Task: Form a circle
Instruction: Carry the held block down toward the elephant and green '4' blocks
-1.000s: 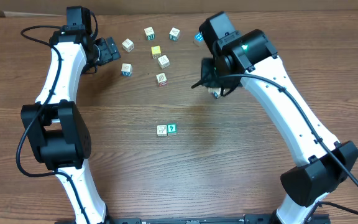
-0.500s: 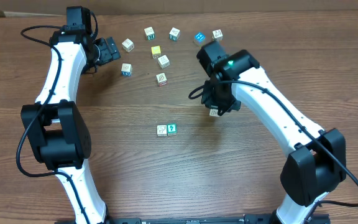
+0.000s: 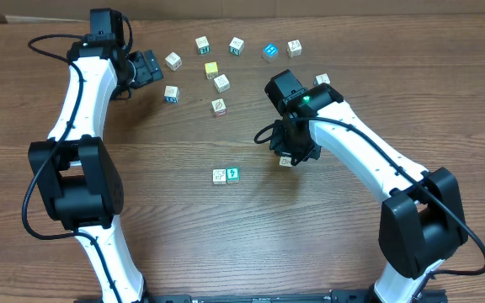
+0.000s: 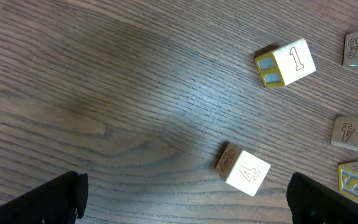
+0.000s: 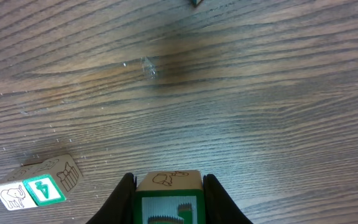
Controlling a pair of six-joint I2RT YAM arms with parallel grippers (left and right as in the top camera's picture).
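- Wooden alphabet block point(image 5: 168, 182), green-framed on its near face and with an animal outline on top, sat clamped between the fingers of the right gripper point(image 3: 288, 157). The jaws were closed to a narrow gap on two opposite flat sides of the cube.
- Seen from overhead, the held block hung to the right of the green "4" block point(image 3: 232, 174) and slightly farther from the robot's base, near it but not touching.
- The green "4" block lay side by side with an elephant block point(image 3: 219, 176), the two touching. They looked like the start of the circle.
- Judging by its look, the cube would be light, rigid and sturdy, with smooth printed faces. A square pinch across two parallel sides, as here, should suit it best, since a corner grip might let it twist.
- The left gripper point(image 3: 150, 67) stood well up and left of the green "4" block, jaws fully spread and holding nothing. A "1" block point(image 4: 286, 63) and a "4" block point(image 4: 243, 172) lay on the wood in its wrist view.
- Compared with a second earlier, the right arm had swung down from beside the scattered blocks toward the green "4" block, carrying the cube along.
- That swing uncovered a blue block point(image 3: 269, 51) and two pale blocks point(image 3: 294, 48) far above the green "4" block.
- The left arm had not moved.
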